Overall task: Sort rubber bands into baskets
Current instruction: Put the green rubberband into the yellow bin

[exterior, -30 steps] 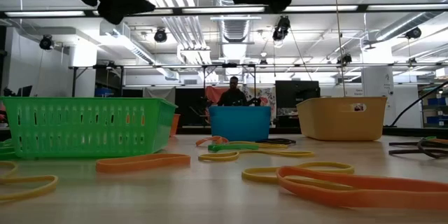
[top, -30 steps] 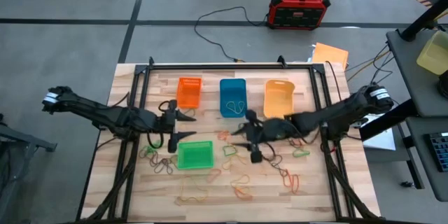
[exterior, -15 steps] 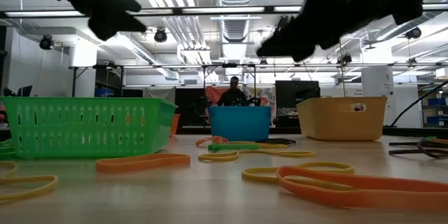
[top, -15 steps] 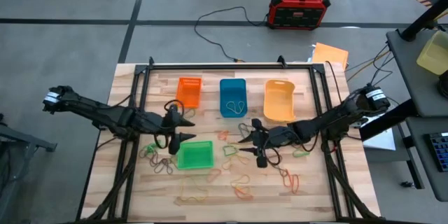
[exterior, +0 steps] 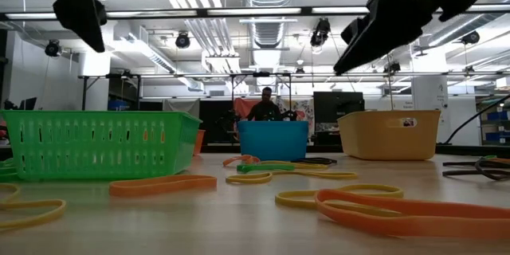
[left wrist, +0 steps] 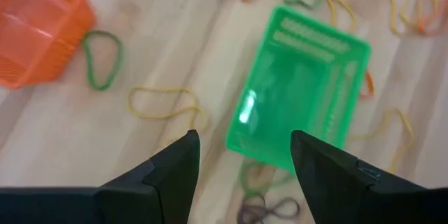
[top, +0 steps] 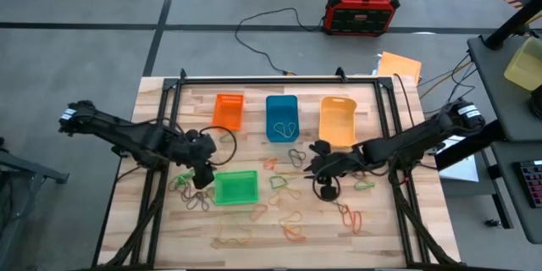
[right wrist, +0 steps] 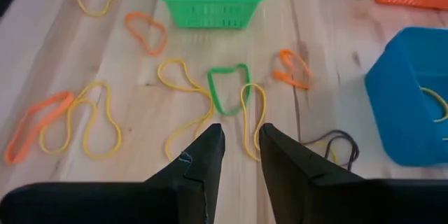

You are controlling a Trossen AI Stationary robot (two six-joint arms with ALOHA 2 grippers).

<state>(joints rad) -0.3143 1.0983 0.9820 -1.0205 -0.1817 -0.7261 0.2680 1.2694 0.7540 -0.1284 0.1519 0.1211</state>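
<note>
From above: four baskets sat on the table, with the green basket taken as landmark; orange basket, blue basket and yellow-orange basket ranged beyond it, toward the red-and-black box. Rubber bands lay scattered around the green basket, mostly to its right and near side, one already inside the blue one. Left gripper hovered just left of the green basket; right gripper hung well to its right, over loose bands. At table height: only dark arm shapes overhead, bands flat on the wood, a person far behind. Left wrist: fingers spread wide, empty, above the green basket's corner. Right wrist: fingers drawn narrow, nothing between them, aimed at a green band beside yellow loops. Judged a reach-to-pick step; next called for lowering onto one band alone. Plenty of bare wood toward the near edge; frame rails close at both sides.
</note>
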